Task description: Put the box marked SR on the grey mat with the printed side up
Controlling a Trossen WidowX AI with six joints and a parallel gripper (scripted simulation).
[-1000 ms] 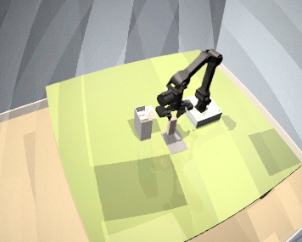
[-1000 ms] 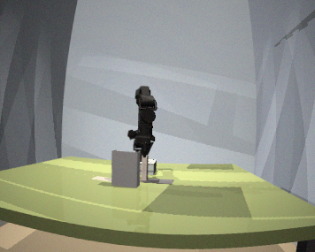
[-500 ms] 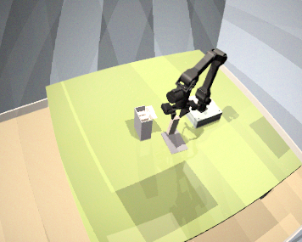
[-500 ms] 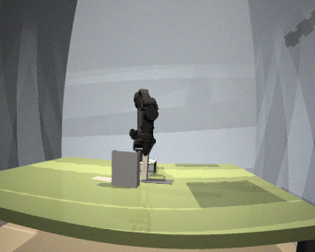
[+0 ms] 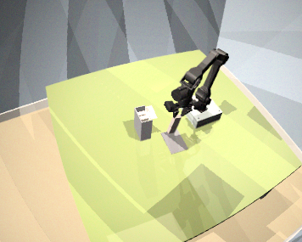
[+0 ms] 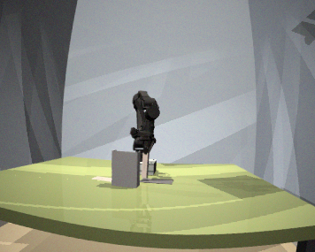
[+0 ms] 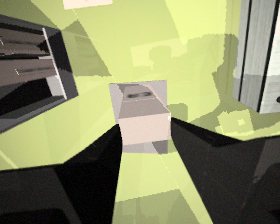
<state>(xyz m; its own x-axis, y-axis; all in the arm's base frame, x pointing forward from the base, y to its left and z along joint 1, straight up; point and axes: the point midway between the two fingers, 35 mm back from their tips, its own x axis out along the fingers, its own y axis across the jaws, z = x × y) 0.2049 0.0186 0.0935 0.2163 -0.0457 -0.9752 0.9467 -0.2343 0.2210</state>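
One box (image 5: pixel 175 125) (image 6: pixel 144 165) (image 7: pixel 143 120) is out of the bin (image 5: pixel 143 126) (image 6: pixel 126 169) (image 7: pixel 70 65) and over the grey mat (image 5: pixel 174 143) (image 6: pixel 159 181) (image 7: pixel 161 146), right of the bin in the top view. The tool (image 5: pixel 178 111) (image 6: pixel 143 151) (image 7: pixel 144 125) is clamped on the box's upper end. Two boxes appear to remain in the bin. Remaining, by judgement: confirm the code, lay the box flat with its print upward, release, and retract clear.

The box's long axis is near upright, leaning slightly in the top view. Its narrow end points up towards the tool. One face, at frame centre in the wrist view, carries a dark mark, too blurred to read. Whether this is SR cannot be told.
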